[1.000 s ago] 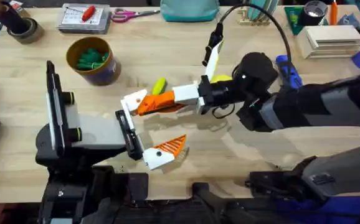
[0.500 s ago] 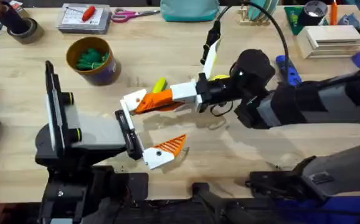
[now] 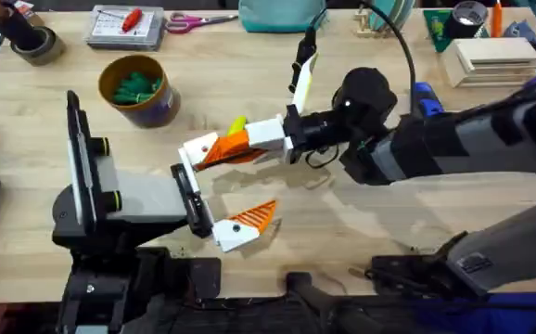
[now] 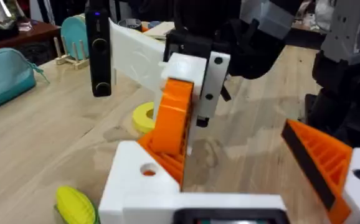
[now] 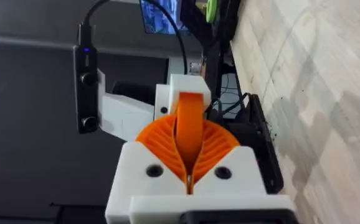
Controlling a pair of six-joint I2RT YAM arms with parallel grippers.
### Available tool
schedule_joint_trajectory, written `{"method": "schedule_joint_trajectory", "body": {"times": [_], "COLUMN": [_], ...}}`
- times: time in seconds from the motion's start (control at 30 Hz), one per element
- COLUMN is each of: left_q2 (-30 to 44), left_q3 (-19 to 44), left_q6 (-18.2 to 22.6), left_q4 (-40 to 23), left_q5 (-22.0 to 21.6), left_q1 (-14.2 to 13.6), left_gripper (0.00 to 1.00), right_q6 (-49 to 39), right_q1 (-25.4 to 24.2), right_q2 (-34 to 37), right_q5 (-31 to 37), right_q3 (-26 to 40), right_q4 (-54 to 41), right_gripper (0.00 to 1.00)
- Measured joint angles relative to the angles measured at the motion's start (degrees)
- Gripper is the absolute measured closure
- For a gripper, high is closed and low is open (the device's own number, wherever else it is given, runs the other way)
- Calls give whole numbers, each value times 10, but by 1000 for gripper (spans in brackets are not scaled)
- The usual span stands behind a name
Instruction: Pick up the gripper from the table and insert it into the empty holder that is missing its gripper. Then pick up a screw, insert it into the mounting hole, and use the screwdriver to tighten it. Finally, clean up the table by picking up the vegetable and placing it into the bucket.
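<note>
The gripper [image 3: 230,146], an orange ribbed finger, is clamped between the pads of my right gripper [image 3: 246,143] and lies nearly level. Its end meets the white holder [image 3: 197,149] on the left arm. The left wrist view has the gripper [image 4: 175,117] standing just behind the holder [image 4: 136,186] and its mounting hole. In the right wrist view, orange pads [image 5: 214,144] close on the gripper [image 5: 191,121]. My left gripper [image 3: 232,184] is open, its one fitted orange finger [image 3: 252,220] apart. The vegetable [image 3: 237,125] lies behind the holder. The bucket [image 3: 158,109] stands far left. Part of the blue screwdriver [image 3: 427,98] shows behind the right arm.
A yellow ring disc [image 4: 144,117] lies near the right gripper. Along the far edge are a tape roll [image 3: 31,43], a tray with a red-handled tool [image 3: 125,25], pink scissors [image 3: 197,19] and a teal pouch [image 3: 282,15]. Green pieces lie in the bucket.
The right arm has shifted left and slightly away, bringing the held orange gripper closer against the white holder. The left arm has stayed put.
</note>
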Motion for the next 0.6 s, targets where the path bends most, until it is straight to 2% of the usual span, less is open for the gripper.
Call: {"method": "schedule_joint_trajectory", "body": {"times": [0.6], "left_q2": [0], "left_q3": [0], "left_q6": [1], "left_q4": [1], "left_q5": [-4], "left_q1": [2], "left_gripper": [15], "right_q6": [2], "right_q1": [2], "right_q2": [3], "right_q5": [1], "right_q3": [8], "right_q4": [-4], "right_gripper": [993]}}
